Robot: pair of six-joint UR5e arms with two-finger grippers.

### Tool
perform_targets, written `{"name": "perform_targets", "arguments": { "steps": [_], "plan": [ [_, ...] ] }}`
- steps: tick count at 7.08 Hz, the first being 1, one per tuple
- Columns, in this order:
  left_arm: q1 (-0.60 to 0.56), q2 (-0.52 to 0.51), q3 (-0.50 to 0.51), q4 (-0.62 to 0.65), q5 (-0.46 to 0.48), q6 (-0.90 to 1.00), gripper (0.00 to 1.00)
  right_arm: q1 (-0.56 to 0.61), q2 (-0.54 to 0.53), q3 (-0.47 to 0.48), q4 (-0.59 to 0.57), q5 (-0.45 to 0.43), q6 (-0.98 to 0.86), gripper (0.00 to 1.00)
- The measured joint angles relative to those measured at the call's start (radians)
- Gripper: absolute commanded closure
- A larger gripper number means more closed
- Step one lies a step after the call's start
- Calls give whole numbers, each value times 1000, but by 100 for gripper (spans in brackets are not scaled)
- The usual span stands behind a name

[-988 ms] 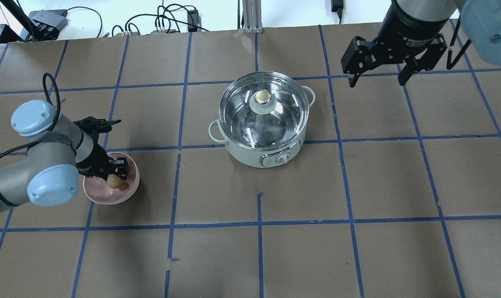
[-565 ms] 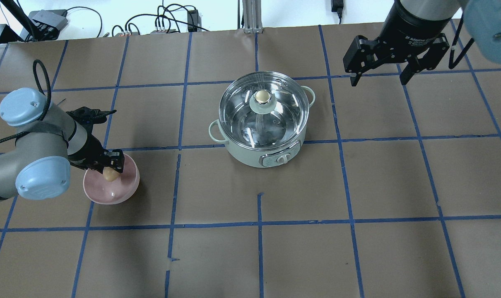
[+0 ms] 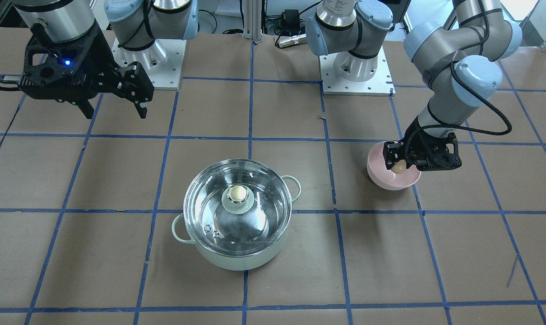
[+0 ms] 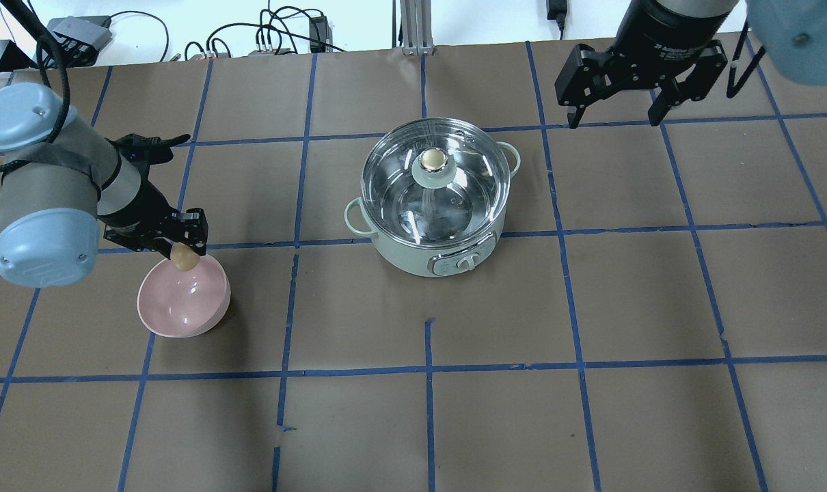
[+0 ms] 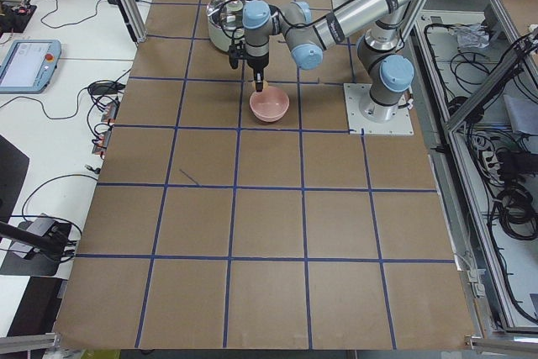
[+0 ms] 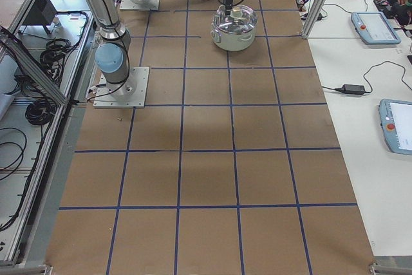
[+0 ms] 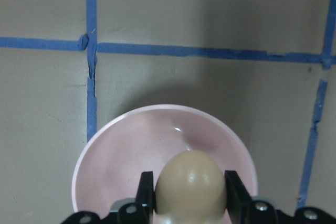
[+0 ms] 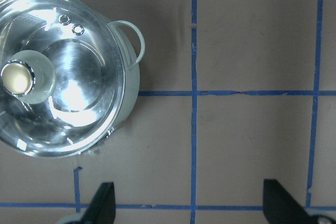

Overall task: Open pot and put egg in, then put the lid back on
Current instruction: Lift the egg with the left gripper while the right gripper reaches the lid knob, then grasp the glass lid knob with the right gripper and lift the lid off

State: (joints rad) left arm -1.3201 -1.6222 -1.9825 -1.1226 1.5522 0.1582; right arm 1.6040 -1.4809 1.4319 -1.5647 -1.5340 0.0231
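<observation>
The mint-green pot [image 4: 432, 256] stands mid-table with the glass lid [image 4: 468, 171] on it, cream-topped knob [image 4: 432, 160] at its centre. It also shows in the front view [image 3: 237, 259] and the right wrist view [image 8: 132, 85]. My left gripper [image 4: 182, 254] is shut on the tan egg [image 4: 183, 257] and holds it above the far rim of the pink bowl [image 4: 181, 307]. In the left wrist view the egg [image 7: 190, 186] sits between the fingers. My right gripper [image 4: 615, 113] is open and empty, high and to the right of the pot.
The pink bowl [image 3: 390, 180] holds nothing else. The table is brown paper with a blue tape grid. Cables and boxes lie along the far edge [image 4: 263, 34]. The arm bases [image 3: 358, 67] stand on the robot's side.
My left gripper has lifted the egg out of the pink bowl, moving up and toward the far rim. My right gripper has drifted slightly left and away, still open.
</observation>
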Motion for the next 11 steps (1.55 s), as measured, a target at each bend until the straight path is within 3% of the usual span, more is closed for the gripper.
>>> {"name": "perform_targets", "arguments": {
  "steps": [2, 4, 6, 9, 10, 11],
  "plan": [
    [-49, 2, 76, -66, -26, -73, 87, 94, 183, -85, -66, 5, 73, 5],
    [-68, 2, 107, -95, -63, -125, 87, 204, 313, -100, -196, 7, 237, 6],
    [-74, -1, 111, -102, -69, -135, 87, 270, 376, -103, -270, -7, 321, 6],
    [-74, -5, 111, -106, -69, -133, 87, 292, 383, -95, -272, -27, 324, 12],
    [-74, -6, 112, -106, -68, -135, 87, 298, 381, -87, -271, -25, 327, 18],
    [-74, -6, 112, -106, -68, -137, 87, 304, 380, -80, -271, -21, 333, 34]
  ]
}}
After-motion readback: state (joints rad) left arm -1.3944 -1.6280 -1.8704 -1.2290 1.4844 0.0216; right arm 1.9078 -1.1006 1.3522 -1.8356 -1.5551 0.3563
